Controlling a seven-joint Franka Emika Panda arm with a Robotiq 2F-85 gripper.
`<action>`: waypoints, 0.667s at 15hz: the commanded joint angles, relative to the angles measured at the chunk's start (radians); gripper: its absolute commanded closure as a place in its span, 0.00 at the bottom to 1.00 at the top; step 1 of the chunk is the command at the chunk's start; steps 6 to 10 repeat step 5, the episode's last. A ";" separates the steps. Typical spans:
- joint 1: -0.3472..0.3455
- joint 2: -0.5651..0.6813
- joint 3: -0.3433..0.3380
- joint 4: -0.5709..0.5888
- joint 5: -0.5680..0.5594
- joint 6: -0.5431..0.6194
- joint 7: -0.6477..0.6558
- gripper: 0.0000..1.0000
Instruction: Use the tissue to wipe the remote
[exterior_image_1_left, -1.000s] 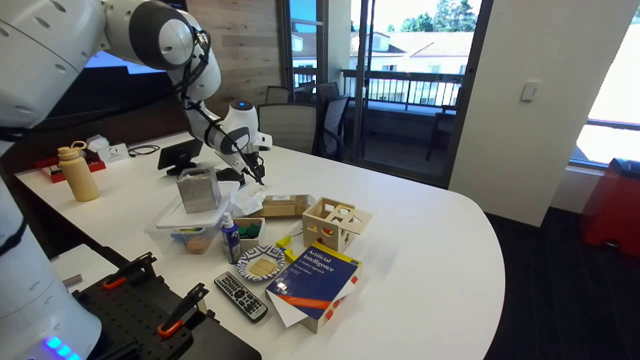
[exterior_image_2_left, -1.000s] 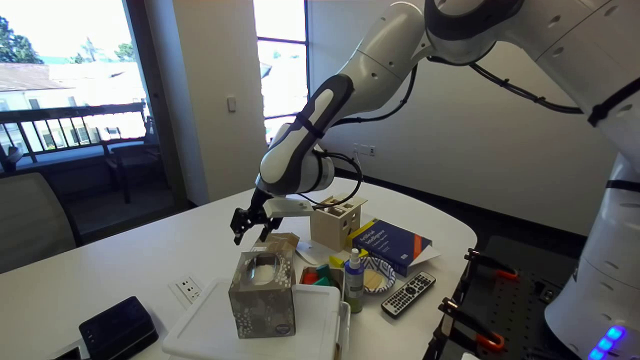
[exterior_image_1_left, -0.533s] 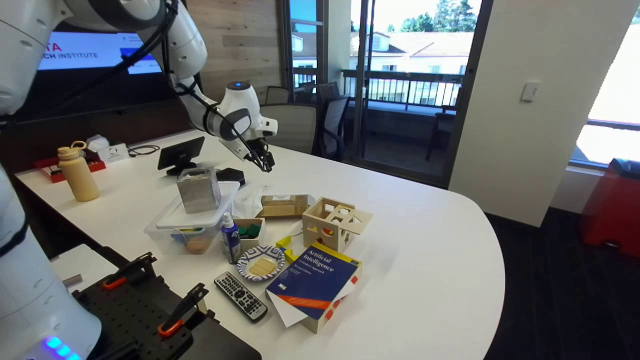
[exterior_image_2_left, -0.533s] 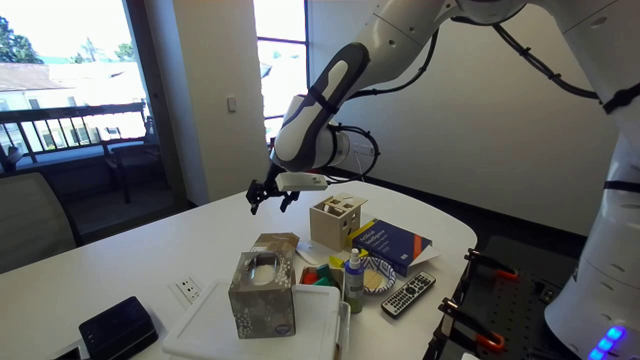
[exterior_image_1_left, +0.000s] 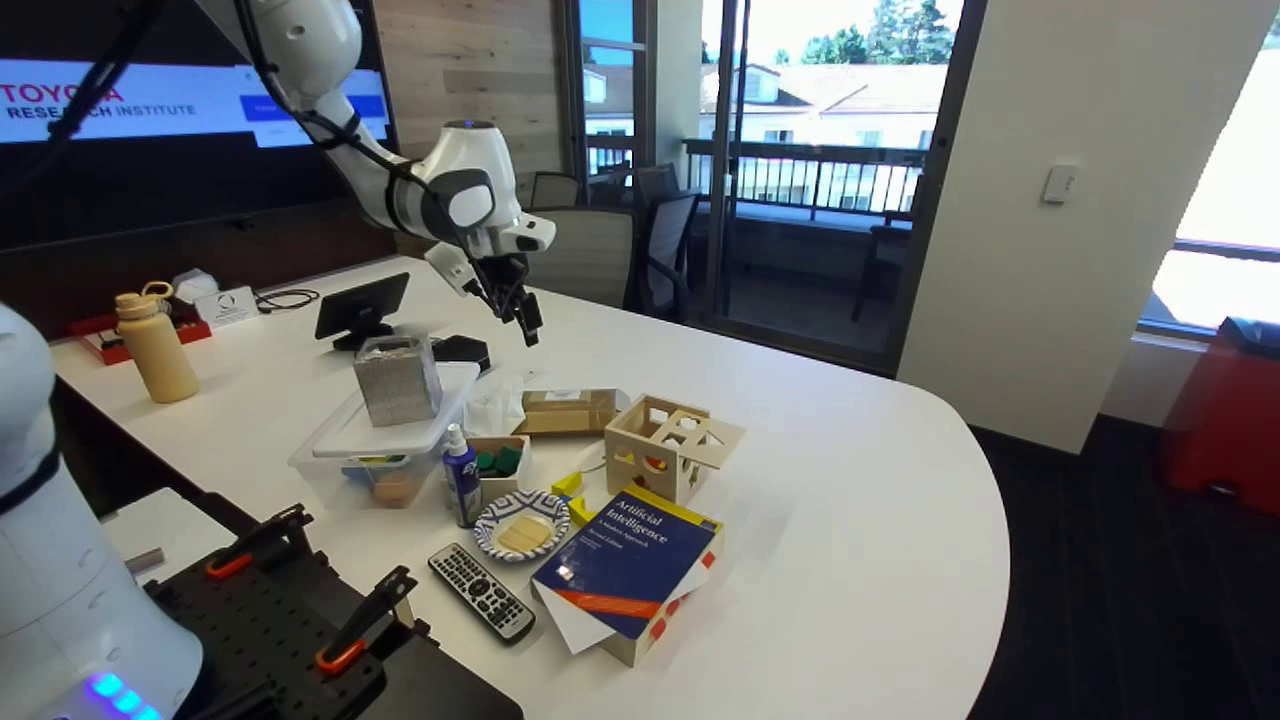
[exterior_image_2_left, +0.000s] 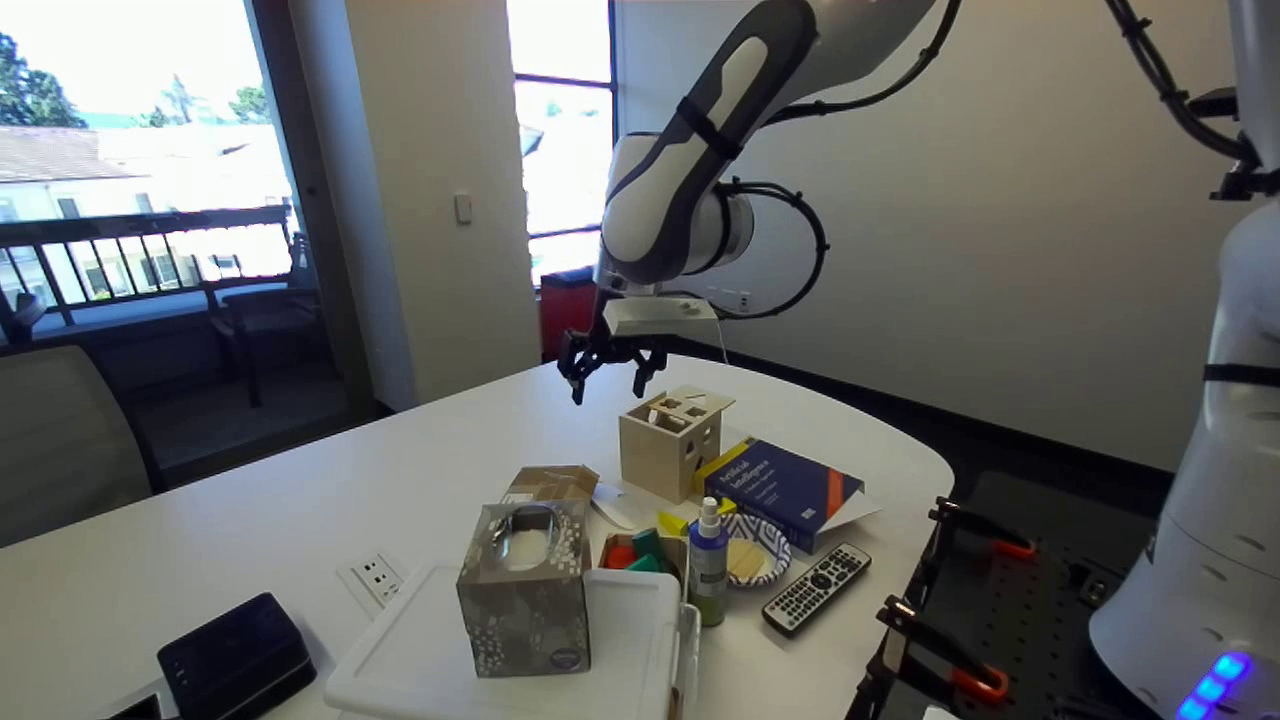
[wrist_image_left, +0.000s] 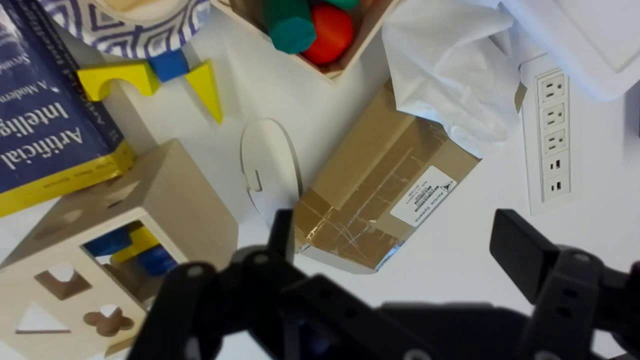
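Observation:
The tissue (wrist_image_left: 450, 75) is a crumpled white sheet lying partly over the end of a brown cardboard box in the wrist view. It also shows in an exterior view (exterior_image_1_left: 495, 406), beside the plastic bin. The remote (exterior_image_1_left: 482, 593) is slim and black with pale buttons; it lies on the table beside the patterned bowl and also shows in an exterior view (exterior_image_2_left: 817, 588). It is out of the wrist view. My gripper (exterior_image_2_left: 608, 390) is open and empty, above the table and well away from the remote. In the wrist view its fingers (wrist_image_left: 400, 237) are wide apart, with the tissue beyond them.
A tissue box (exterior_image_2_left: 525, 600) stands on a lidded plastic bin (exterior_image_1_left: 330, 450). A spray bottle (exterior_image_1_left: 462, 478), block tray (wrist_image_left: 330, 72), patterned bowl (exterior_image_1_left: 522, 525), blue book (exterior_image_1_left: 632, 555), wooden shape box (exterior_image_2_left: 660, 450) and cardboard box (wrist_image_left: 370, 190) crowd the table.
My arm has risen and pulled back from the tissue and cardboard box area, moving up and to the right in an exterior view. The gripper stays open. The tissue and remote remain on the table.

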 joint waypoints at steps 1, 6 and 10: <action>0.002 -0.111 -0.009 -0.069 -0.056 -0.116 0.082 0.00; -0.012 -0.152 0.007 -0.077 -0.089 -0.200 0.125 0.00; -0.012 -0.152 0.007 -0.077 -0.089 -0.200 0.125 0.00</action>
